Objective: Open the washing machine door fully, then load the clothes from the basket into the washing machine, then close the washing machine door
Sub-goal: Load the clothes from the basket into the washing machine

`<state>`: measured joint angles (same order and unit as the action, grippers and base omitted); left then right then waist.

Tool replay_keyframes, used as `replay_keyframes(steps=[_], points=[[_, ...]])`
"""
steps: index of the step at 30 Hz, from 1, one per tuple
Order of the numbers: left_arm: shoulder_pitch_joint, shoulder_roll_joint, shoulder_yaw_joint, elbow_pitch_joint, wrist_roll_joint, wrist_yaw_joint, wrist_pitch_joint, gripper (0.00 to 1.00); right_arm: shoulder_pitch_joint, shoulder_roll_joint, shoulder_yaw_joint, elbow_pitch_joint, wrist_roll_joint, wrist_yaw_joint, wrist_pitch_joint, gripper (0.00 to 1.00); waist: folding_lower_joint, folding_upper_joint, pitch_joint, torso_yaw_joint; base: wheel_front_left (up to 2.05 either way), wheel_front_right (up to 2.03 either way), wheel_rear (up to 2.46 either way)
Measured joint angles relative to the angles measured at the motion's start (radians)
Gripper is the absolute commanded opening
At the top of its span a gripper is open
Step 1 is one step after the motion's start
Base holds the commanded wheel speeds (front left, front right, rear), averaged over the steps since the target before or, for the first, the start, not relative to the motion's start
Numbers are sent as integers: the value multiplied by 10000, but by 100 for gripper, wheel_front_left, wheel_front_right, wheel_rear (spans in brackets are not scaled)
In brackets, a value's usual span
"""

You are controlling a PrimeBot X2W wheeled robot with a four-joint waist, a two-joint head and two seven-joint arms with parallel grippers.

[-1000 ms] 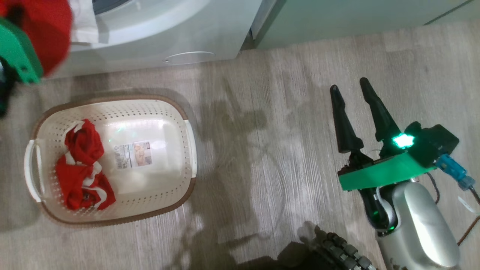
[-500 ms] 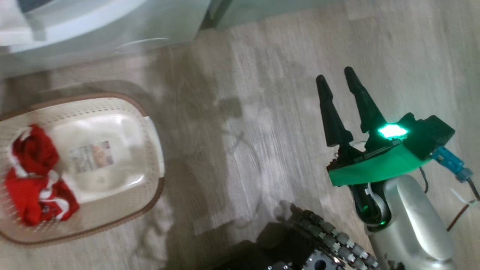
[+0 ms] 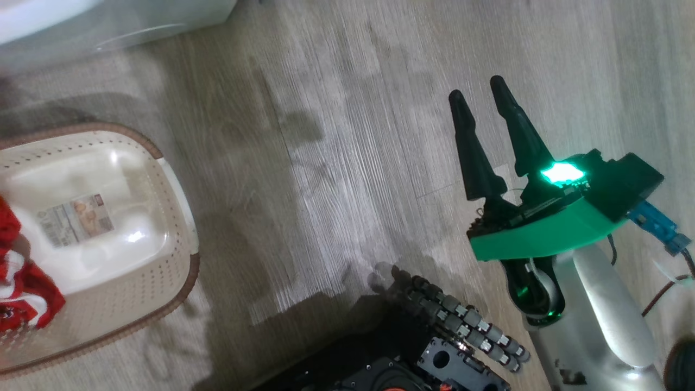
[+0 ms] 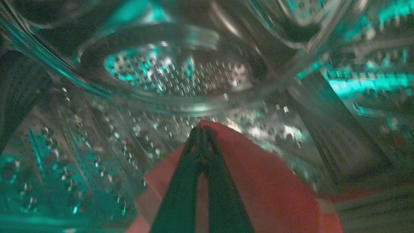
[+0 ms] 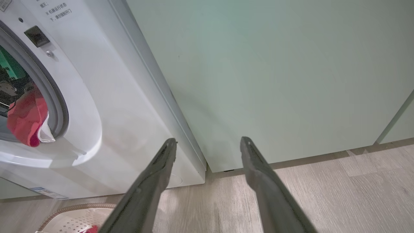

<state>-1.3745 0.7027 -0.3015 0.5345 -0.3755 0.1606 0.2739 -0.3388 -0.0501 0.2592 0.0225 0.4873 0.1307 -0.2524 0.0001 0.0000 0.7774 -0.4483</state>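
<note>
Inside the washing machine's perforated steel drum [image 4: 97,145], my left gripper [image 4: 201,130] is shut on a red garment [image 4: 258,184] that trails below its fingers. The right wrist view shows the washing machine [image 5: 113,97] with its opening uncovered and red and white cloth [image 5: 26,119] hanging at the grey gasket [image 5: 56,106]. The door is out of view. The basket [image 3: 179,271] lies at the head view's left edge with more red and white clothes [image 3: 21,293] inside. My right gripper [image 3: 476,88] hovers open and empty over the floor, well right of the basket.
A pale green cabinet panel [image 5: 275,74] stands right of the washer. The washer's bottom edge [image 3: 108,27] crosses the head view's top left. My dark wheeled base [image 3: 434,347] shows at the bottom. Grey wood-look floor [image 3: 326,136] lies between basket and right gripper.
The head camera has swung right, so the basket and washer slid left in the picture. The left arm with its red garment has left the head view. The right gripper stays open.
</note>
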Motion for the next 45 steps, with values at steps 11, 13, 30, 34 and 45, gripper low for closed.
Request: replay_keyframes(steps=[11,13,30,34,45], points=[[-91,-531,422,1856,-504,-257,-2048,0,-2,2,-36,-54,50,0,0,100,-1,0,178,150,0,0,0],[147,-725,422,2069,-652,-299,-2105,0,-2,2,-61,-52,-8,0,0,100,-1,0,132,243,0,0,0],[3446,-2121,468,936,-1275,169,-4592,100,296,2,-727,238,-978,0,0,100,-2,1,-1375,1208,0,0,0],[4780,-2370,479,-374,-1283,573,-4922,100,539,0,-926,370,-1216,0,0,100,-2,1,-1844,1501,0,0,0],[8721,-2667,297,-4581,-1175,2073,-5041,100,793,-4,-1498,527,-1887,0,2,100,-2,1,-2826,2474,0,0,0]])
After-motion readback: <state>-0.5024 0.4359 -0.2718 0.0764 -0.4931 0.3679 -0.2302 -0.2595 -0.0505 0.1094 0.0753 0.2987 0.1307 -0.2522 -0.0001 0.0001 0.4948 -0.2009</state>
